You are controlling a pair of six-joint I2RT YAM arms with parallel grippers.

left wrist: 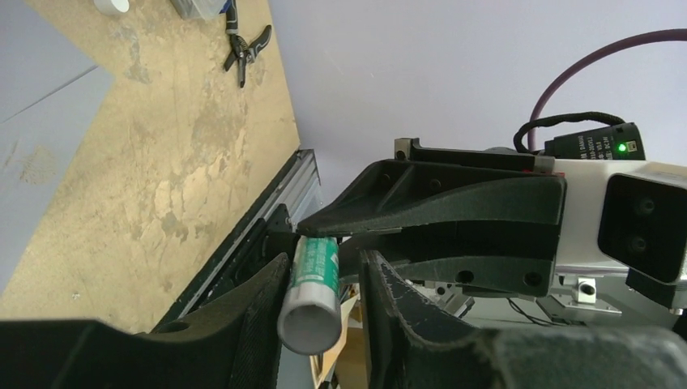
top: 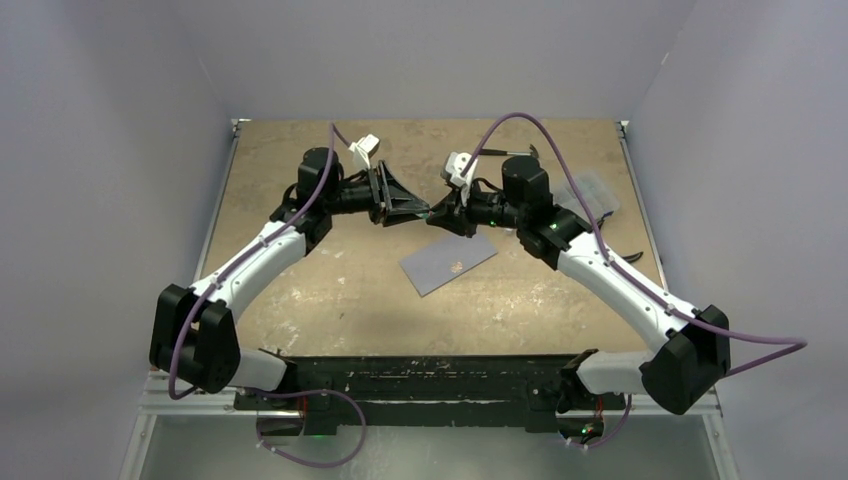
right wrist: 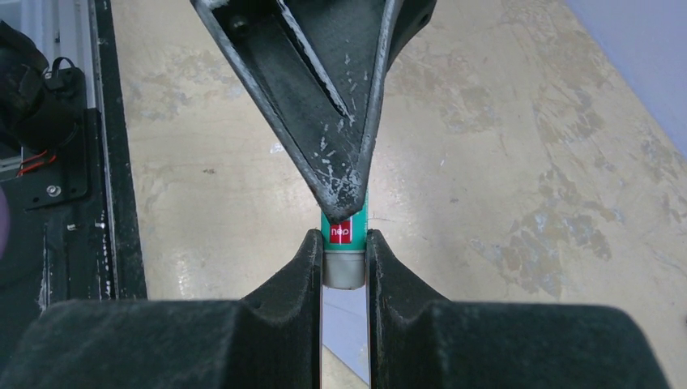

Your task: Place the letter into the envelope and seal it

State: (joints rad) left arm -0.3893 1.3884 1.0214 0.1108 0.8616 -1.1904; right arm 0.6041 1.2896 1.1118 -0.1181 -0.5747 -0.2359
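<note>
Right hand [right wrist: 344,258] clamps glue stick [right wrist: 343,231] grey end; left hand [left wrist: 324,261] is closing on green body. Pull straight apart, uncap.

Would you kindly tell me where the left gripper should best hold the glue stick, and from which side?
Probably the green-labelled barrel of the glue stick, beyond the grey end that the right gripper pinches. Bring the left gripper in from the opposite side, head-on along the tube, fingers closing across its round body: that end sticks out free.
</note>
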